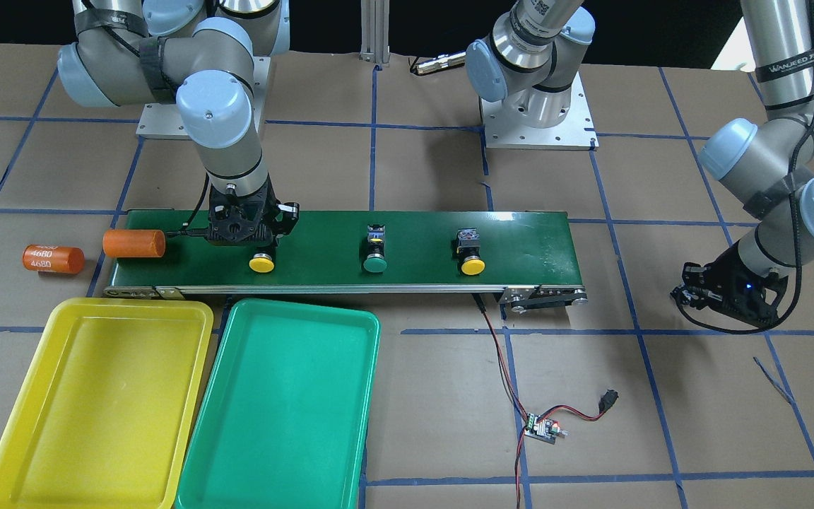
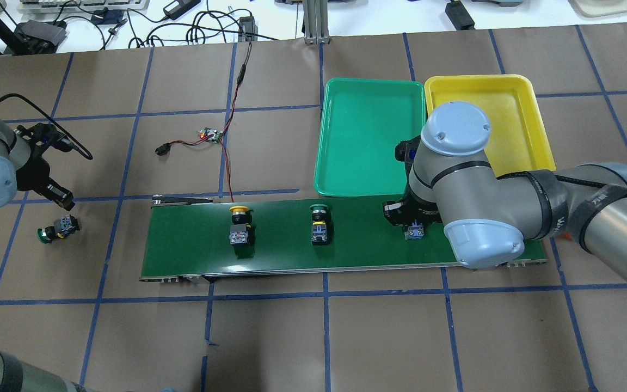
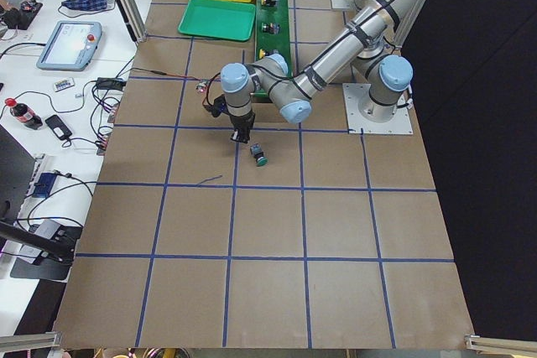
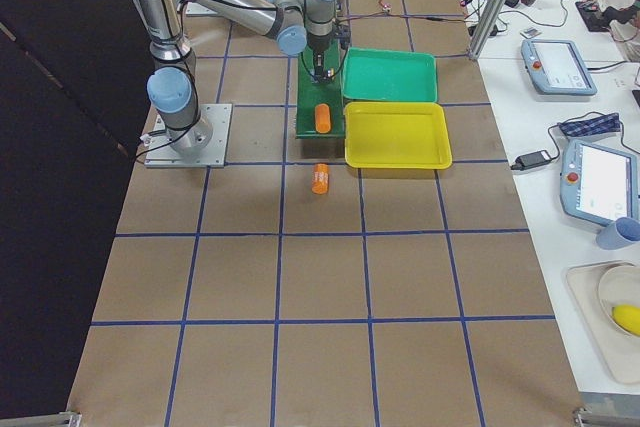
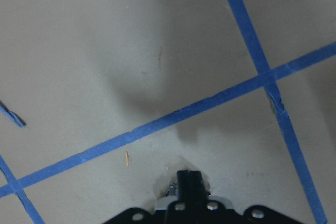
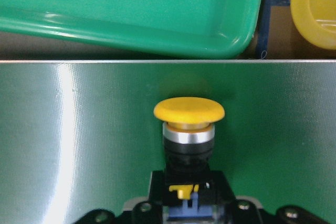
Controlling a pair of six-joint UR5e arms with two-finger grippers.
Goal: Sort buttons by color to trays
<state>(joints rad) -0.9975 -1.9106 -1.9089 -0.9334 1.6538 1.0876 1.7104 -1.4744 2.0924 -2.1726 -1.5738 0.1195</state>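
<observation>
On the table at the robot's left, a loose green button [image 2: 57, 228] lies on its side, well apart from the belt [image 2: 368, 250]. Just beyond it hangs the left gripper [image 2: 66, 202]. Its fingers [image 5: 189, 182] are pressed together with nothing between them, and they are apart from that button.

On the belt three buttons lie in a row, with their caps pointing away from the robot, toward the trays. From the robot's left these are a yellow button [image 2: 240, 218], a green button [image 2: 319, 218] and a last yellow button [image 6: 189, 111], which is under the right gripper [image 1: 255, 240]. This gripper is low on the belt, with the black body of the button between its fingers. Whether they squeeze the body or only stand around it, I cannot tell. The cap sticks out free in front.

At the belt's right end lies an orange cylinder [image 1: 133, 243]. A second cylinder [image 1: 53, 259], marked 4680, is on the table near that end.

Beyond the belt the green tray [image 2: 362, 136] and the yellow tray [image 2: 520, 120] lie side by side, the yellow one further to the right. To their left is a small circuit board [image 2: 210, 134] with red and black wires.
</observation>
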